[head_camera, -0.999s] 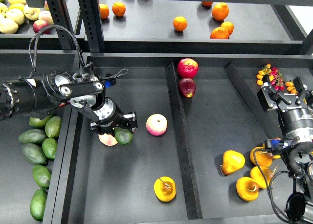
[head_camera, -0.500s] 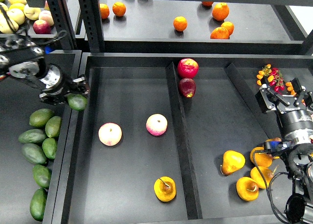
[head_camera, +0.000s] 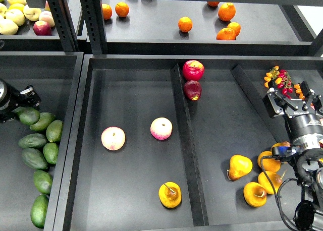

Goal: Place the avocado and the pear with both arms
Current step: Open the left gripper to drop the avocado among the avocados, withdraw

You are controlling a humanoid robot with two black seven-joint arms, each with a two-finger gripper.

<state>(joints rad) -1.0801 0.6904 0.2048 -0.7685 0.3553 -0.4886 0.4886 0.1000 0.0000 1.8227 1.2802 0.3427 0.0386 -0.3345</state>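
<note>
My left gripper [head_camera: 22, 104] is at the far left edge, over the left bin, and seems shut on a dark green avocado [head_camera: 28, 115] that hangs just below its fingers, in the air, clear of the pile of several avocados [head_camera: 34, 158]. One golden pear [head_camera: 170, 194] lies in the middle compartment near the front. Several more pears [head_camera: 240, 166] lie in the right compartment. My right gripper [head_camera: 292, 96] is open and empty, above and behind those pears.
Two pink-yellow apples [head_camera: 113, 138] [head_camera: 161, 128] lie in the middle compartment. Two red apples [head_camera: 193, 69] sit by the divider [head_camera: 185, 150]. Oranges [head_camera: 185, 24] and pale apples [head_camera: 10, 23] are on the back shelf. A small colourful bunch [head_camera: 279, 77] lies at the right.
My left arm carried the avocado from beside the apple in the middle compartment leftwards, over the tray wall, to the avocado pile in the left bin. The right arm has not moved.
</note>
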